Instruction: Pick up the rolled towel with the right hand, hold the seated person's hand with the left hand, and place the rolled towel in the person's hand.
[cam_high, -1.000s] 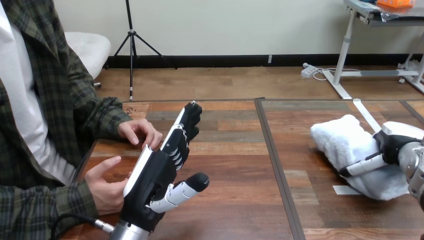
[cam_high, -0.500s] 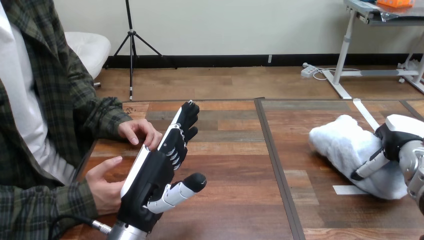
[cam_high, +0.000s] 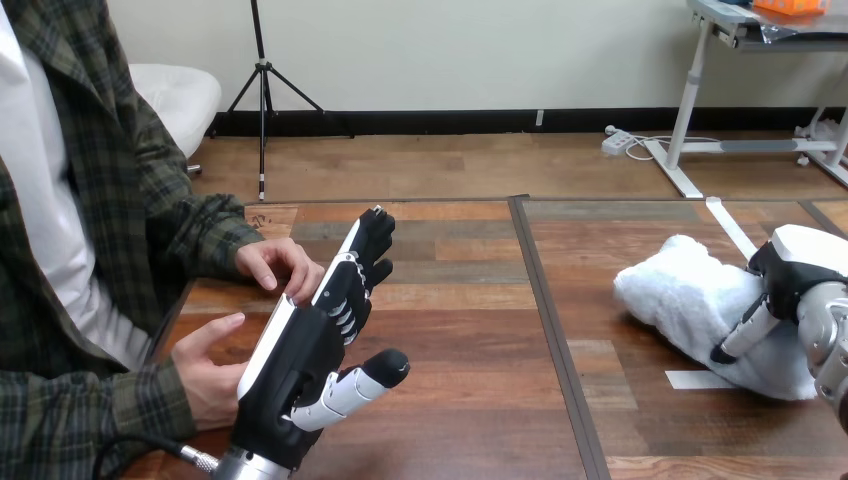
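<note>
Right hand (cam_high: 792, 272) sits at the view's right edge, closing on the rolled towel (cam_high: 685, 300): its white-shelled back rides over the roll's right end and its thumb lies down across the near face of the cloth, while the fingers beyond the roll are hidden. That white, fluffy towel lies slantwise on the right half of the table (cam_high: 460, 300), its underside apparently on the wood (whether it is lifted at all cannot be told). Across the table, well apart from the towel, the left hand (cam_high: 305, 350) stands on edge with its fingers straight and pointing away from the robot, its thumb spread out to the right, holding nothing. Just to its left is the person's lower hand (cam_high: 205, 372), open and palm toward the robot's hand; the two are touching or nearly so, and no robot finger is seen curled round it. The person's upper hand (cam_high: 278, 264) is raised beside the left hand's fingers. The surface is brown wood-plank pattern, split by a dark seam (cam_high: 556, 340) running front to back. One plain white tape scrap (cam_high: 690, 380) lies just in front of the towel, and a white tape strip (cam_high: 728, 226) lies behind it.
</note>
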